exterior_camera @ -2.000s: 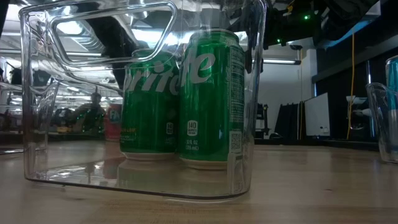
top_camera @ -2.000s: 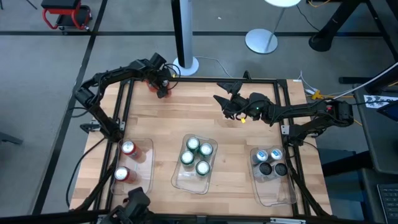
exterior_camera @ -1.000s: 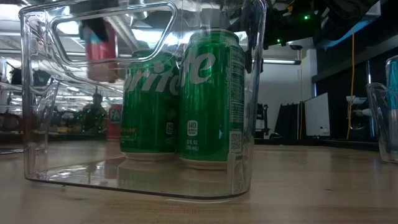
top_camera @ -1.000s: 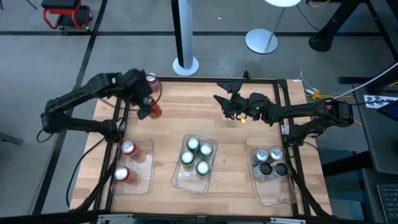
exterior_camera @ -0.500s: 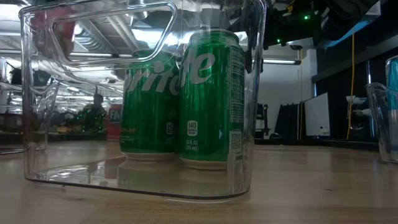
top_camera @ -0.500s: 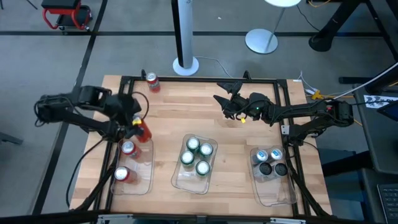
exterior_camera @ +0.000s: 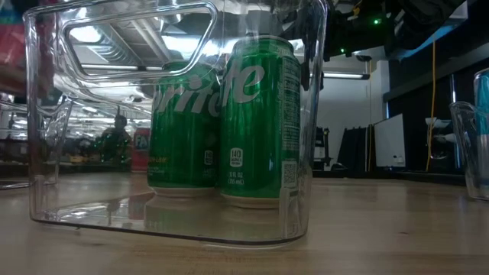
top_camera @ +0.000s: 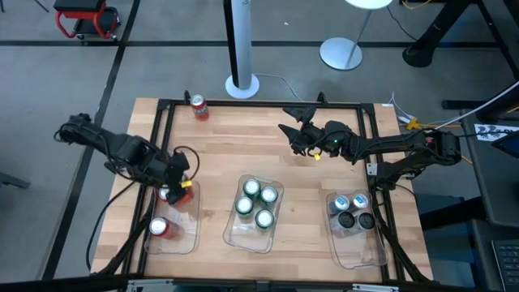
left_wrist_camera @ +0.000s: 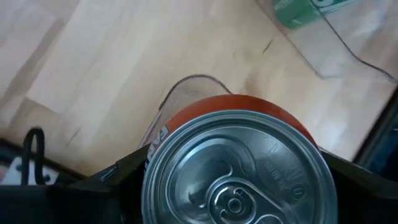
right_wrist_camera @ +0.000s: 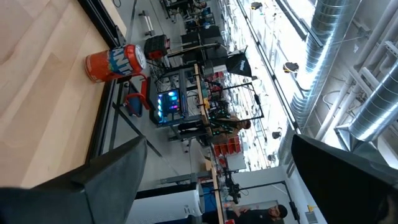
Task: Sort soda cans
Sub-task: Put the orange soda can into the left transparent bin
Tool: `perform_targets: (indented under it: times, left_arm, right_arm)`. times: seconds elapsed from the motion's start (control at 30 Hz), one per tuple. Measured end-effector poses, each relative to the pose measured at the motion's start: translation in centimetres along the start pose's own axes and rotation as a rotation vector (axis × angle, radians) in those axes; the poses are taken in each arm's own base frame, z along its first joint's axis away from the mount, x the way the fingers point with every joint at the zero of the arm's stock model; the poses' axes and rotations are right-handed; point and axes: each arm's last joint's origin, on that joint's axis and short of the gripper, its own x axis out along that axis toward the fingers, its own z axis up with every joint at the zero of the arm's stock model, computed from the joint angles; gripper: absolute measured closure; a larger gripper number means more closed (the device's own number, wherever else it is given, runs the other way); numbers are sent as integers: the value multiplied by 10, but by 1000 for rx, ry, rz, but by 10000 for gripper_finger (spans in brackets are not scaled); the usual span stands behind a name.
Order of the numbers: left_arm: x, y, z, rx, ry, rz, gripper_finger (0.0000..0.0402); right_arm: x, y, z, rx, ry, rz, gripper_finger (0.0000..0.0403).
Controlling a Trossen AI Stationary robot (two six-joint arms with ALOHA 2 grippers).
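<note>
My left gripper (top_camera: 177,183) is shut on a red soda can (top_camera: 184,191) over the far end of the clear left tray (top_camera: 195,235). That tray holds two red cans (top_camera: 158,227), one of them partly under the gripper. Another red can (top_camera: 197,106) stands upright on the table at the far left. Several green cans (top_camera: 255,203) stand in the middle tray. Silver-blue and dark cans (top_camera: 351,211) stand in the right tray. My right gripper (top_camera: 292,130) hangs open over the far middle of the table with nothing between its fingers. My left gripper pinches the red can between its two fingers (left_wrist_camera: 115,183), which lie on opposite sides of the can's wall (left_wrist_camera: 157,138) near the top. The fingers come steeply from above. The can hangs upright, its silver top (left_wrist_camera: 239,168) toward the wrist, above the tray.
A black frame (top_camera: 259,104) runs around the wooden table top. The three clear trays stand in a row along the near side. The bare wood between the trays and the far edge is free but for one red can. In the low view the middle tray (exterior_camera: 176,122) fills the foreground.
My left gripper has carried the red can from the far left part of the table toward the near edge, rising and turning about its wrist. It now hangs over the left tray's far end. The can stays in the hold.
</note>
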Motion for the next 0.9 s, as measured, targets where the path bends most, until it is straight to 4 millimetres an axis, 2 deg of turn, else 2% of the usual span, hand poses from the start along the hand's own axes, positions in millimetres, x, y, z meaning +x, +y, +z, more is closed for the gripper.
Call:
perform_targets:
  times: [0.17,0.33,0.47,0.9]
  left_arm:
    - [11,-15,-2,42,-44,-30,100]
    - [30,-18,-10,80,-21,49,100]
    - [46,-16,-18,104,-22,104,100]
    - [92,-5,-34,139,-22,116,100]
  right_arm:
    - [0,0,0,1,0,0,4]
    - [0,0,0,1,0,-1,4]
    - [0,0,0,1,0,-2,4]
    - [0,0,0,9,-1,-3,4]
